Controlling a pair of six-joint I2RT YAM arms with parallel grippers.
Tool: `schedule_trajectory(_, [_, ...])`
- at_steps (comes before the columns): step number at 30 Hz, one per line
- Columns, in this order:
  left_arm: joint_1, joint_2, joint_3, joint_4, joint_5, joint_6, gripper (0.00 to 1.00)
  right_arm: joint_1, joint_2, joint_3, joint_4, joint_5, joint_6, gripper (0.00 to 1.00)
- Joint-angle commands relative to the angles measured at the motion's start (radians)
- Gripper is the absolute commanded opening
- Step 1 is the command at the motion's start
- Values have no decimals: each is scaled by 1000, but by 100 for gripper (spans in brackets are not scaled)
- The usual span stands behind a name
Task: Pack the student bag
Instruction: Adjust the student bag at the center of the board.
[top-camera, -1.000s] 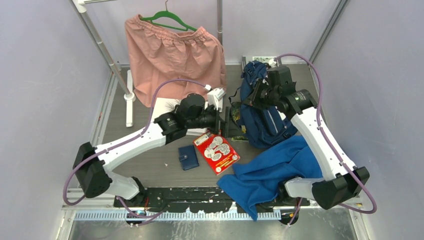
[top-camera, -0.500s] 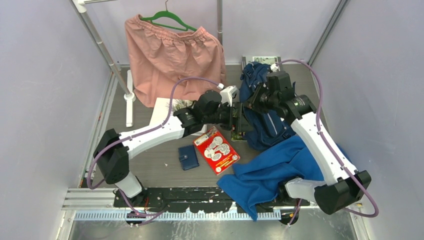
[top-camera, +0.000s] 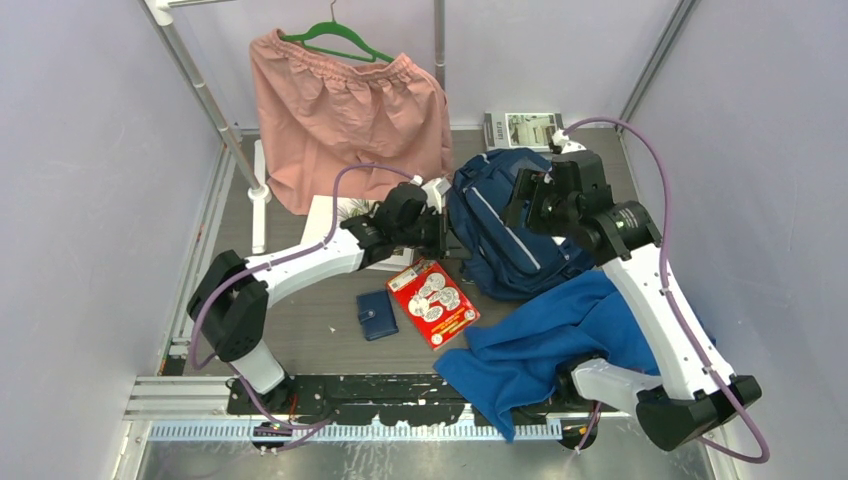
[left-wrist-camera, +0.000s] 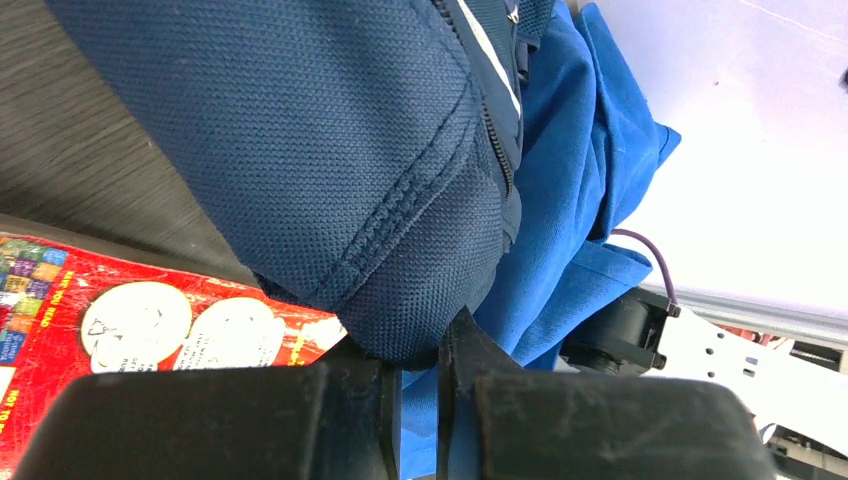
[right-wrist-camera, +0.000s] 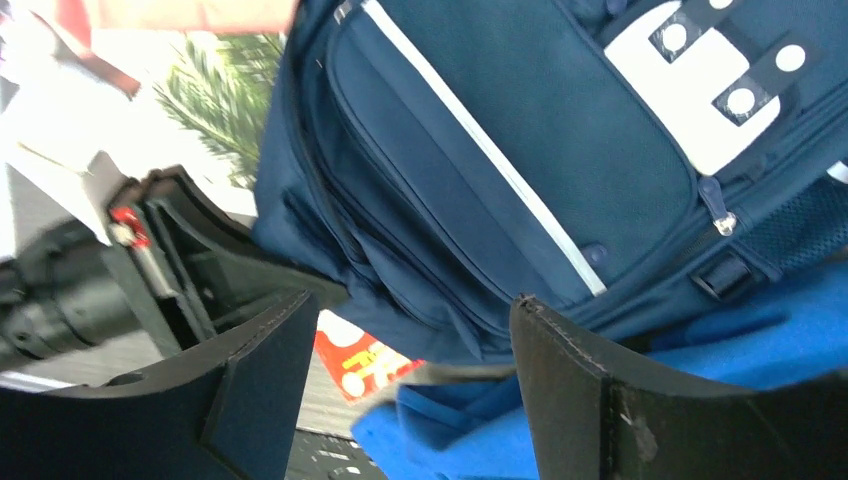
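From above, the large navy blue fabric backpack (top-camera: 505, 240) lies on the dark surface (top-camera: 320, 335), between the left fingers (top-camera: 443, 228) and the right fingers (top-camera: 522, 198).

At the left wrist, the left fingers (left-wrist-camera: 458, 352) are nearly together, seemingly pinching the backpack's (left-wrist-camera: 330, 150) corner at their tips. A royal-blue soft cloth (left-wrist-camera: 590, 170) lies beyond.

At the right wrist, the right fingers (right-wrist-camera: 565, 385) stand wide apart and empty, with the backpack (right-wrist-camera: 520, 130) beyond them.

We list one bag (top-camera: 497, 238): navy fabric, thin white stripe, white dotted patch, front pocket up. It lies slumped mid-table (top-camera: 320, 330), its near edge touching a blue cloth (top-camera: 540, 345).
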Motion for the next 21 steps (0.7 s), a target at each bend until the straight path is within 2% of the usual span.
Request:
schedule_trajectory(1, [26, -36, 3, 163, 98, 5, 0, 4, 36, -2, -71, 4, -109, 74])
schedule_trajectory(4, [46, -34, -35, 157, 97, -10, 0, 4, 51, -20, -61, 48, -106, 72])
schedule_trajectory(8, [51, -30, -71, 179, 132, 14, 0, 15, 129, -37, -64, 0, -118, 73])
schedule_trajectory(15, [63, 4, -74, 127, 130, 13, 0, 132, 180, -99, -3, -64, -173, 70])
schedule_trajectory(21, [63, 5, -90, 160, 155, -1, 0, 137, 217, -146, 90, -49, -174, 68])
